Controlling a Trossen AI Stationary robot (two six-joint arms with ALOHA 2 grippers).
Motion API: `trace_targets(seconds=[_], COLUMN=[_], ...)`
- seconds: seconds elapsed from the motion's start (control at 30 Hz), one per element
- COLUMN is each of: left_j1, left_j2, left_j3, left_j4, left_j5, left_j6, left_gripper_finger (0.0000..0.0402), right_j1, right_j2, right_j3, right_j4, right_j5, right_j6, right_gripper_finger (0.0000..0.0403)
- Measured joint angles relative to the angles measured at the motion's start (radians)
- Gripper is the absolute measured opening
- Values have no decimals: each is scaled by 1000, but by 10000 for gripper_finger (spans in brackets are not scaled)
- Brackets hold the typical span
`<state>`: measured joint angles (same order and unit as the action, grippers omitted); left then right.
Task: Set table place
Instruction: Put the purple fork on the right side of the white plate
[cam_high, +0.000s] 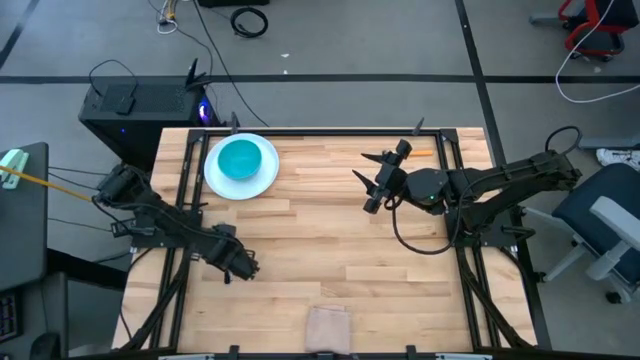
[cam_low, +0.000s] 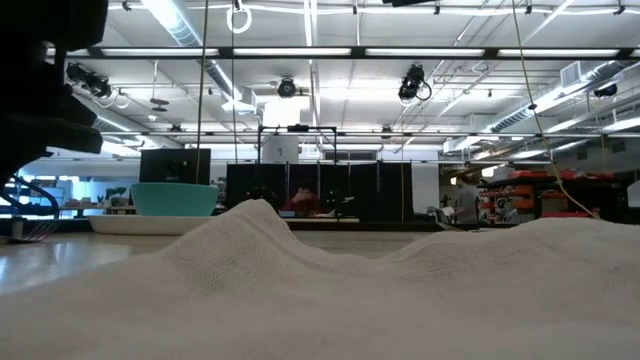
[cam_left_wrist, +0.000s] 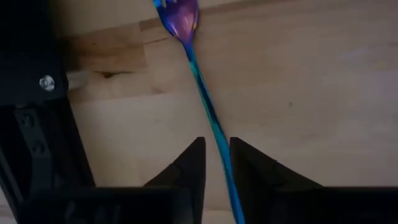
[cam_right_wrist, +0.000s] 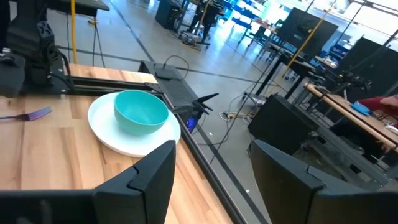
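I am opening my left gripper (cam_left_wrist: 216, 163) over the fork (cam_left_wrist: 202, 99) at lower left to carry it beside the plate (cam_high: 218, 180), while my right gripper (cam_high: 376, 180) is hanging open at centre right

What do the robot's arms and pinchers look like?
Both arms are dark, almost black, made of jointed links. The left arm is thin and bony. The right arm has a black cable looping below it. Each gripper has two dark wedge-shaped fingers; the left fingers taper to points.
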<state>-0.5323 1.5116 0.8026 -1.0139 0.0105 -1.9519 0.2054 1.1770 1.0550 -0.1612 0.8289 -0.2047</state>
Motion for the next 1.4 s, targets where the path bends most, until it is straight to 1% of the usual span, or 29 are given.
trace_targets(seconds=[0.1,0.2,0.33,0.4,0.5,0.6,0.77,1.0,1.17,1.3,1.4], left_j1=[17,32,51,60,71,79,82,80,79,79,79], left_j2=[0,0,-4,-2,-2,-3,-2,-2,-2,-2,0], left_j3=[-7,-51,-110,-116,-118,-119,-121,-122,-123,-123,-123], left_j4=[-8,18,96,99,101,110,128,145,158,154,151], left_j5=[-5,-3,8,11,14,15,14,8,7,7,5], left_j6=[5,-22,-34,-27,-23,22,32,37,84,87,122], left_gripper_finger=[103,116,123,122,117,112,99,50,14,11,20], right_j1=[0,0,0,0,0,0,0,0,0,0,0], right_j2=[0,0,0,0,0,0,0,0,0,0,0], right_j3=[0,0,0,0,0,0,0,0,0,0,0], right_j4=[0,-4,-11,-11,-11,-12,-16,-19,-19,-19,-19], right_j5=[0,0,0,0,0,0,0,0,0,0,0], right_j6=[0,0,-1,-10,-15,-15,-10,-8,-8,-8,-8], right_gripper_finger=[215,215,215,215,215,215,215,215,215,215,215])
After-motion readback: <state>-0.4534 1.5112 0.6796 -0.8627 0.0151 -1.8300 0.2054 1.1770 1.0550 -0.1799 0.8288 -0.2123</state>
